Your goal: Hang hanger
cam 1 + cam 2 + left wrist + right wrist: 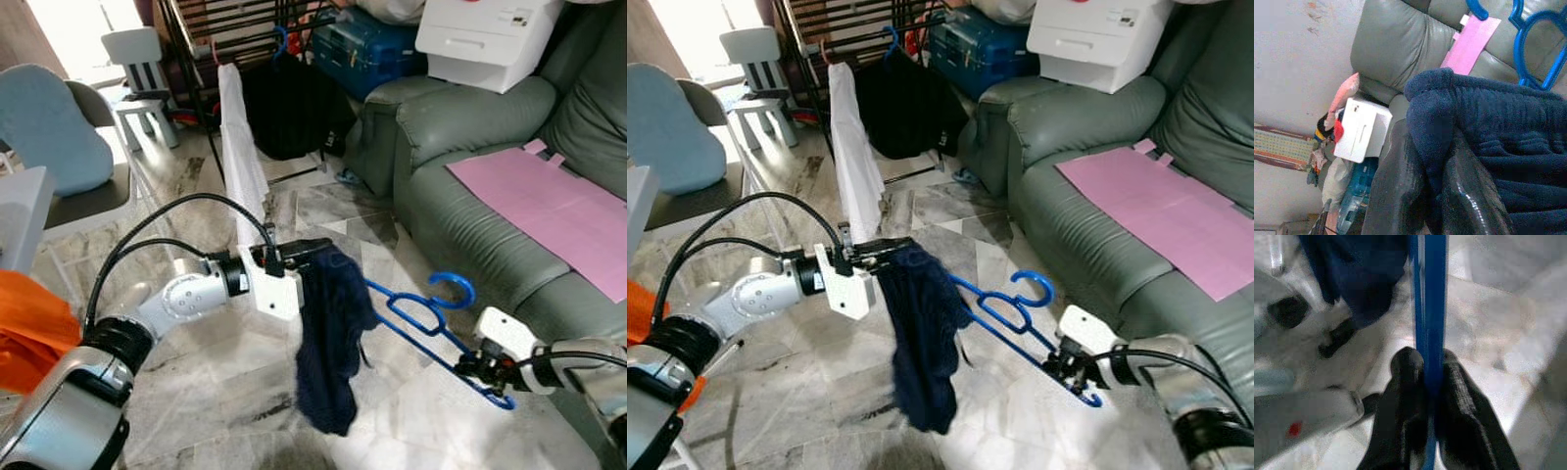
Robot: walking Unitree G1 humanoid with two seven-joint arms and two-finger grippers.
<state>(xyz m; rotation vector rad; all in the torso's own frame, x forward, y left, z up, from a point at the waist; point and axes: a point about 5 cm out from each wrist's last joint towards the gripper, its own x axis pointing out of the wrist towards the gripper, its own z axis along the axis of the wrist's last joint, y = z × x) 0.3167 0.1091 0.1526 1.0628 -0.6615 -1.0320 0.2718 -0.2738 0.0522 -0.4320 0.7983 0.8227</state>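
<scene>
Two hands share the load: a blue plastic hanger [421, 318] is held in the air above the marble floor [235, 392], slanting from the right hand up toward the left, with its hook [453, 289] curling upward about midway along it. The right hand [480, 370] has its black fingers [1405, 396] pressed together on the hanger's lower end, the blue bar running straight between them in the right wrist view. At the hanger's upper end hangs a dark navy garment [331, 338], a thick ribbed knit that droops in a long fold toward the floor. The left hand [306, 253] pinches the top edge of this garment, its fingers [1400, 191] closed on a bunched fold of the cloth, so the garment hangs directly below that hand and the hanger reaches away from it toward the right hand. Whether the hanger is threaded inside the garment cannot be told. Just to the robot's right stands a green leather sofa [470, 196] with a pink sheet [549, 211] spread on its seat and a white box [480, 39] on its arm. Behind the left hand a white cloth [240, 157] hangs from a drying rack [196, 59], with a black garment [289, 103] beyond it.
</scene>
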